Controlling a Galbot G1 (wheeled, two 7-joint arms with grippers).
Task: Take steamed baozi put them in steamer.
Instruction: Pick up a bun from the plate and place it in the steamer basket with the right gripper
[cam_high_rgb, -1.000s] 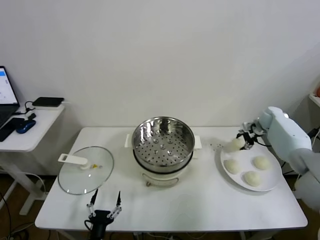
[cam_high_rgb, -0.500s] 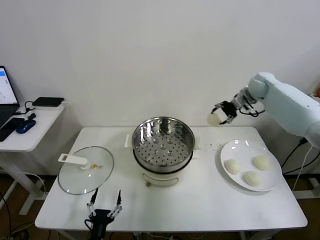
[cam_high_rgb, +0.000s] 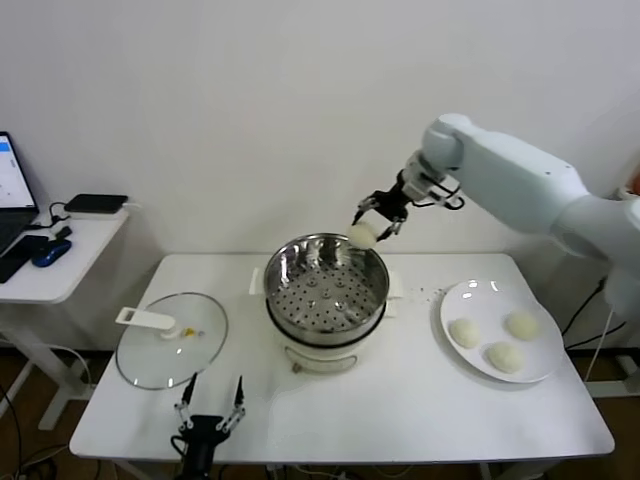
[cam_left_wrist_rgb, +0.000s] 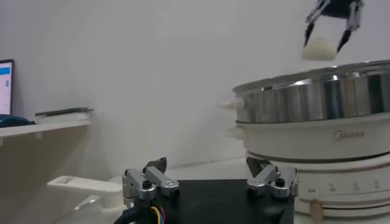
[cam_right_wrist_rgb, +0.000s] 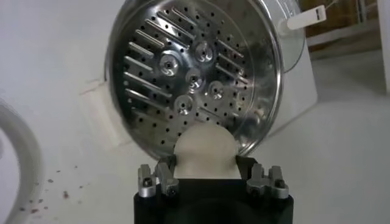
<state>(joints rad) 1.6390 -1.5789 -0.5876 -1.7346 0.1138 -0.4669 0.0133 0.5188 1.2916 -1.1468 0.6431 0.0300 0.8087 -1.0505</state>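
Note:
My right gripper (cam_high_rgb: 375, 228) is shut on a cream-white baozi (cam_high_rgb: 362, 236) and holds it in the air over the back right rim of the steamer (cam_high_rgb: 325, 290). In the right wrist view the baozi (cam_right_wrist_rgb: 205, 151) sits between the fingers, above the empty perforated basket floor (cam_right_wrist_rgb: 189, 79). In the left wrist view the held baozi (cam_left_wrist_rgb: 319, 49) hangs above the pot (cam_left_wrist_rgb: 317, 97). Three more baozi (cam_high_rgb: 464, 333) (cam_high_rgb: 521, 324) (cam_high_rgb: 504, 356) lie on the white plate (cam_high_rgb: 480, 292) at the right. My left gripper (cam_high_rgb: 209, 410) is open and empty at the table's front left edge.
A flat glass lid (cam_high_rgb: 172, 340) with a white handle lies on the table left of the steamer. A side table (cam_high_rgb: 60, 262) with a laptop and dark devices stands at the far left. A white wall is close behind.
My right arm lifted one baozi off the plate and carried it left, from above the plate to over the steamer's back right rim. The left arm has not moved.

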